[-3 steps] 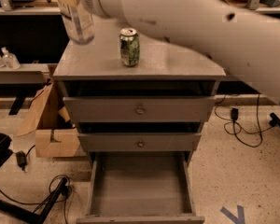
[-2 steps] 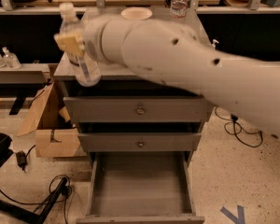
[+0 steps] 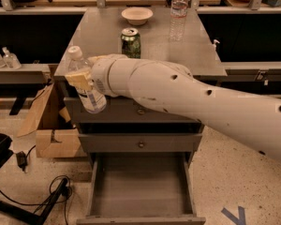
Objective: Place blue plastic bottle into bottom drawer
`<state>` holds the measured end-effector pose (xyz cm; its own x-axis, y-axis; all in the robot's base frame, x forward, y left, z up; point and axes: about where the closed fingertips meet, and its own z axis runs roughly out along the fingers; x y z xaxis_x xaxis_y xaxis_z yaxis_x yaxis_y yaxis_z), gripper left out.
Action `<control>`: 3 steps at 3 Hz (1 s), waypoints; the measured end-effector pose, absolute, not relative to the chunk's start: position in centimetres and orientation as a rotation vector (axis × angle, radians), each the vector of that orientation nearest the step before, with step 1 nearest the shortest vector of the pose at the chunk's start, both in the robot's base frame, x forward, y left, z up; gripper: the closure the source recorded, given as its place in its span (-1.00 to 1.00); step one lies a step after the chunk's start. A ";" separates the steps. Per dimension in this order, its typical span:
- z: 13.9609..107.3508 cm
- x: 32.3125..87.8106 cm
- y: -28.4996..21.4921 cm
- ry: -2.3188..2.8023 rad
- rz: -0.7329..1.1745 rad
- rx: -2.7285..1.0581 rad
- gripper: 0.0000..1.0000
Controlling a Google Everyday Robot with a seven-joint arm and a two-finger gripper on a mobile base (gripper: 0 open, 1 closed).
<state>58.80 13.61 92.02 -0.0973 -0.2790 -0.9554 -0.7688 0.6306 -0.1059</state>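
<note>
The blue plastic bottle [image 3: 86, 86], clear with a white cap and a pale label, is held in my gripper [image 3: 82, 81] in front of the cabinet's left front corner, tilted with its cap up and to the left. The tan fingers [image 3: 78, 80] are shut on its middle. It hangs above and left of the bottom drawer [image 3: 141, 191], a wide grey tray pulled open with nothing in it. My white arm crosses the view from the lower right and hides part of the top drawer's front.
On the grey cabinet top [image 3: 103, 36] stand a green can [image 3: 130, 43], a white bowl [image 3: 136, 15] and a slimmer clear bottle [image 3: 178, 13]. A cardboard box [image 3: 49, 125] sits left of the cabinet. Black cables and a stand [image 3: 47, 200] lie on the floor at lower left.
My arm has lowered and drawn back with the bottle, from above the cabinet's left edge down to in front of its top drawer. The can, bowl and second bottle on top are now uncovered.
</note>
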 end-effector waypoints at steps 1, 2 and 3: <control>89.6 59.0 13.7 1.680 0.540 -0.856 1.00; 84.2 58.5 13.2 1.685 0.563 -0.840 1.00; 80.3 57.6 12.0 1.568 0.557 -0.829 1.00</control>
